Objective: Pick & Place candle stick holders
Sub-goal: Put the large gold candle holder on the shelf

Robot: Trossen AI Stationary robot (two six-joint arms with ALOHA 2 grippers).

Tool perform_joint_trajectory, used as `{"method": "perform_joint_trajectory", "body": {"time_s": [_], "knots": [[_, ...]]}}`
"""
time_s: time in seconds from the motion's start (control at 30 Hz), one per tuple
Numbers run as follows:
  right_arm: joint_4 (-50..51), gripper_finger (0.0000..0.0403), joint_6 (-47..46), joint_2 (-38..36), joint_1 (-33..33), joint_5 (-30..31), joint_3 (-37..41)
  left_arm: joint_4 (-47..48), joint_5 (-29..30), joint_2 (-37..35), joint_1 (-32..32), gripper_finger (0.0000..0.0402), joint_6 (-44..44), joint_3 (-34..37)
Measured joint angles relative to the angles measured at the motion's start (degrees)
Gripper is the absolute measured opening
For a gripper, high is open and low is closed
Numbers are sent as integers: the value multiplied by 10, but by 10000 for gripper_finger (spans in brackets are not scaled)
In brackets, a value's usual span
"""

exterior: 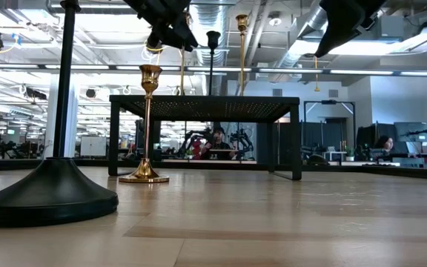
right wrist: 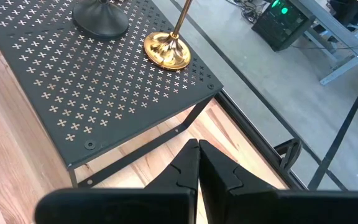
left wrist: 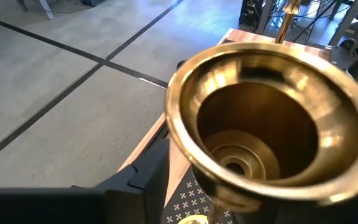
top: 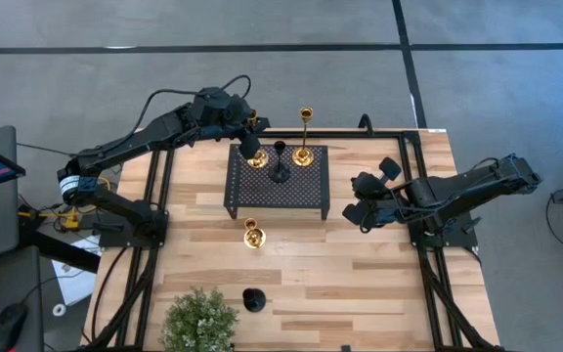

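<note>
Perforated stand (top: 277, 183): black metal, at the far middle of the wooden surface (top: 360, 274), with open room beneath it between its legs.

On the stand, three candle stick holders: tall gold holder (top: 304, 137) near the far right corner; black holder (top: 280, 164) at the middle; second gold holder (top: 256, 158) at the far left corner, close to the stand's edge.

Left gripper (top: 250, 145): directly over that second gold holder, fingers spread around its cup, which fills the left wrist view.

Right gripper (top: 365, 198): just off the stand's right edge, above bare wood, fingers pressed together, holding nothing.

On the surface: short gold holder (top: 252, 234) just in front of the stand; black holder (top: 253, 299) near the front edge, beside the potted plant (top: 199, 321). The right half lies open.

Room: grey floor with dark lines; open office with desks beyond.
</note>
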State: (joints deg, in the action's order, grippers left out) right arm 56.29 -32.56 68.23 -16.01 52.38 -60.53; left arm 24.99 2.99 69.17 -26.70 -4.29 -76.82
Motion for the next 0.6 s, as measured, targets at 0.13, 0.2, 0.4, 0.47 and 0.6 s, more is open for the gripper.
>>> {"method": "perform_joint_trajectory", "body": {"time_s": [0.13,0.2,0.4,0.47,0.6], "knots": [[0,0,0,0,0,0,0,3,0,-4,0,170,0,0],[0,0,0,0,0,0,0,6,0,-5,0,177,0,0],[0,0,0,0,0,0,0,33,0,-12,0,190,0,0],[0,0,0,0,0,0,0,33,0,-15,0,191,-1,0],[0,0,0,0,0,0,0,36,0,-28,0,191,-1,0]]}}
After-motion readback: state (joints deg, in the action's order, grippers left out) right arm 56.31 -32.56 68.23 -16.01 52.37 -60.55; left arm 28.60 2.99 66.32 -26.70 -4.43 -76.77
